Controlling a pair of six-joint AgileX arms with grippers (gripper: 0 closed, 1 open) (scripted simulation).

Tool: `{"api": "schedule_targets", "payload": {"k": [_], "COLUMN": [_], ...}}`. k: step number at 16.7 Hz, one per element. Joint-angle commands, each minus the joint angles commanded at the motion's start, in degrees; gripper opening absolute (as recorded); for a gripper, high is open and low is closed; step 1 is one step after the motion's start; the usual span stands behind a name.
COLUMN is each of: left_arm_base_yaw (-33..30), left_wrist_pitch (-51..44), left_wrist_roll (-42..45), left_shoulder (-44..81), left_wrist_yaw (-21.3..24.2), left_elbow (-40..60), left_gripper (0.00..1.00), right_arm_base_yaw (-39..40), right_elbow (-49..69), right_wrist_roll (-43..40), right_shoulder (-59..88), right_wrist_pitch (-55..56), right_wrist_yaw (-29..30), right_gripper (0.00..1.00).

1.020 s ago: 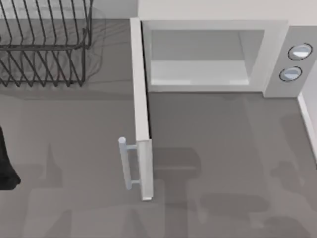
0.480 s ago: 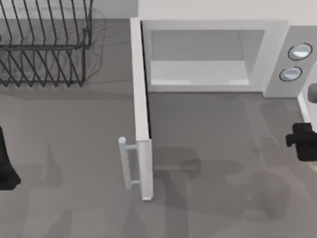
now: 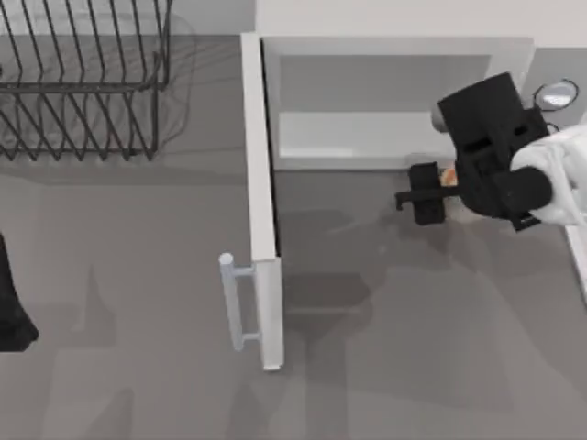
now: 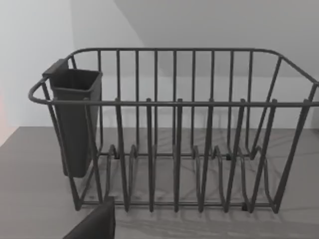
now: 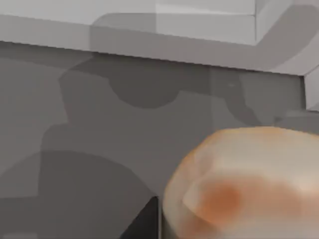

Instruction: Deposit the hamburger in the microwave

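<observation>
From above, the microwave (image 3: pixel 394 101) stands at the back of the counter (image 3: pixel 138 275), its door (image 3: pixel 260 202) swung fully open toward the front, with the bar handle (image 3: pixel 234 302) on its left face. The cavity is bare and open. The right arm reaches in from the right side, and the right pincer (image 3: pixel 424 194) hangs just in front of the cavity's lower lip, near its right end. A sliver of orange bun, the hamburger (image 3: pixel 448 176), peeks out between the dark fingers and the wrist housing, so the pincer looks to be pinching it. The cavity lies straight back from the burger, slightly to the left. Only this short push inward stands between the load and the opening, by my reading. Both knobs (image 3: pixel 554 94) sit to the right of the cavity, partly covered by the arm. A wire rack (image 3: pixel 83 92) stands at the back left, well apart from the work. The left arm is parked at the left edge of the counter (image 3: pixel 11 302).

Through the left wrist view, the rack (image 4: pixel 174 134) stands ahead with a dark cup (image 4: pixel 75 119) hung on one end. Whether the left pincer is spread or pressed together, I cannot tell.

Through the right wrist view, the hamburger (image 5: pixel 244 184) is close under the lens, held off the counter, with the microwave's front edge (image 5: pixel 149 30) beyond it.
</observation>
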Motion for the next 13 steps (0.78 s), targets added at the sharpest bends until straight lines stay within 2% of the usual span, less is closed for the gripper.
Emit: {"api": "schedule_targets", "payload": {"k": [7, 10, 13], "left_arm_base_yaw": [0.0, 0.0, 0.0], "left_wrist_pitch": [0.0, 0.0, 0.0], "left_wrist_roll": [0.0, 0.0, 0.0], "left_shoulder": [0.0, 0.0, 0.0], "left_wrist_yaw": [0.0, 0.0, 0.0], "left_elbow": [0.0, 0.0, 0.0], "left_gripper": [1.00, 1.00, 1.00], "right_arm_base_yaw": [9.3, 11.5, 12.1], "right_elbow": [5.7, 7.6, 8.1], "right_wrist_roll": [1.1, 1.7, 1.9], "right_shoulder": [16.4, 20.2, 21.1], "right_wrist_pitch": [33.8, 40.9, 42.5], "right_wrist_yaw": [12.2, 15.6, 16.5], "right_gripper": [0.00, 0.00, 0.00]}}
